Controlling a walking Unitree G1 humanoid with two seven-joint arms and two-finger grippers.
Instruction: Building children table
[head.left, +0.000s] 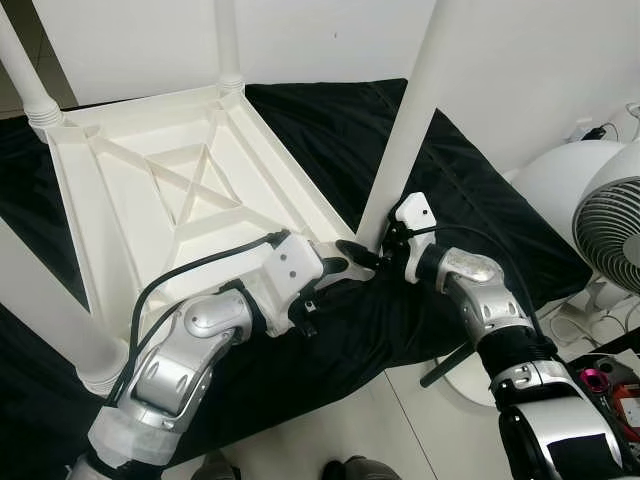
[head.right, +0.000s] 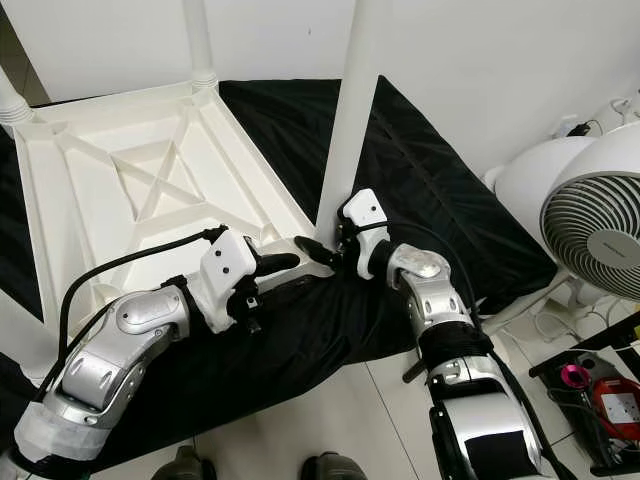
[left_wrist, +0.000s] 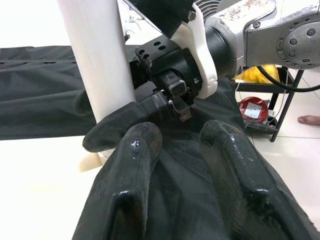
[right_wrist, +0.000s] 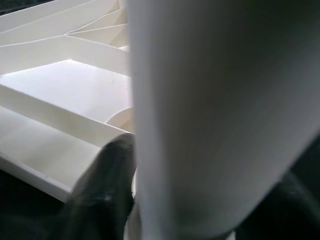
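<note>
A white children's table (head.left: 160, 200) lies upside down on a black cloth (head.left: 330, 120). Its near right leg (head.left: 410, 110) stands upright at the corner closest to me. My right gripper (head.left: 365, 250) is shut on the base of this leg (right_wrist: 215, 115), with one black finger (right_wrist: 105, 195) pressed on its side. My left gripper (head.left: 345, 262) lies low at the same corner, just left of the leg. It is open (left_wrist: 180, 145), its two fingers apart over the cloth with nothing between them, pointing at the right gripper.
Three more white legs stand up: far left (head.left: 25, 85), back (head.left: 228, 40) and near left (head.left: 50, 310). A white fan (head.left: 610, 220) stands on the floor at the right, with a low cart holding a red thing (head.right: 610, 400) beside it.
</note>
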